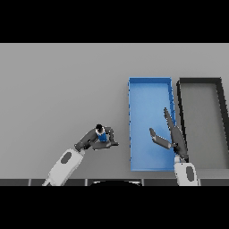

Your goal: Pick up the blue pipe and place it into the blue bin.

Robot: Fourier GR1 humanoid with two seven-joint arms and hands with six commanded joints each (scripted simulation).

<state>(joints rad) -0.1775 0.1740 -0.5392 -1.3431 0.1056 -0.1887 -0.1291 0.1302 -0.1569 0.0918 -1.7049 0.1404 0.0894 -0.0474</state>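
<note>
The blue pipe [102, 135] is a small blue piece with a dark end, held just left of the blue bin [150, 85]. My left hand [95, 139] has its fingers and thumb curled round it, a short way from the bin's left wall. The bin is a long blue rectangular tray right of centre. Over the bin's right half, my right hand [172, 138] is open, fingers straight and pointing away from me, thumb spread to the left.
A black-rimmed grey bin [221, 89] stands directly right of the blue bin, their walls nearly touching. The grey table [58, 80] stretches to the left and back.
</note>
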